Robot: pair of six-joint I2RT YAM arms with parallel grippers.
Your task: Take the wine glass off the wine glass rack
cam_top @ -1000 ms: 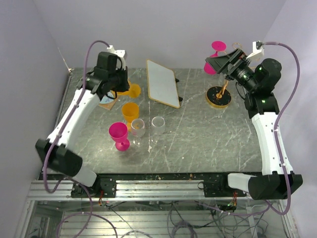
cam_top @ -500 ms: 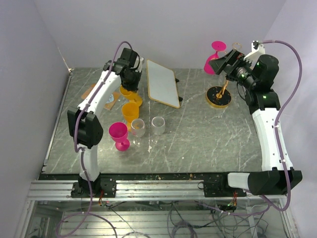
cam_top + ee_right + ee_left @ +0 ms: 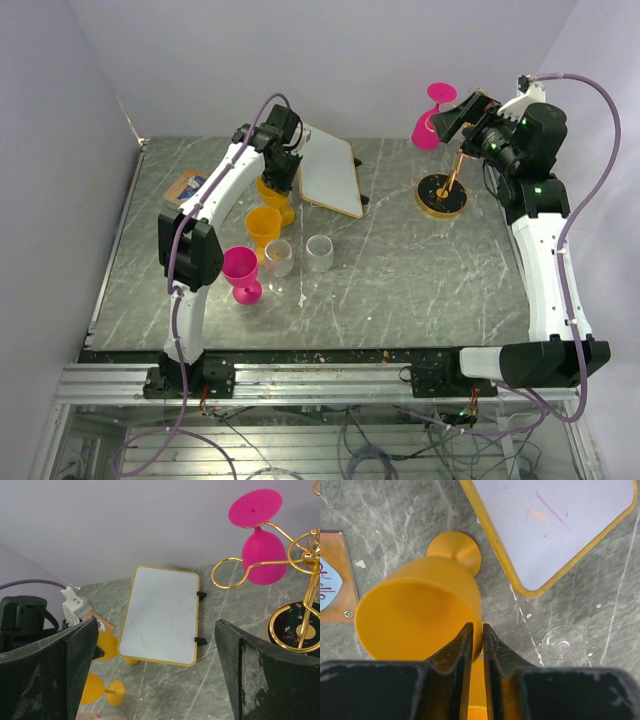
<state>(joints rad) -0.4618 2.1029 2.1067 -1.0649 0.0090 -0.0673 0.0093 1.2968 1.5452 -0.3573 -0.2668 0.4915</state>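
Wine glass (image 3: 263, 555) inverted on rack (image 3: 289, 621), right fingers (image 3: 50, 675) spread

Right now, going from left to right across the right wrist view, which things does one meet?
orange glasses → white board with a yellow frame → pink wine glass, hanging upside down → central pole of the wine glass rack

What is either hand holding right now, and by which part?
Right hand: open, empty. Left hand: jaws either side of the rim of the orange glass; whether they grip it cannot be told.
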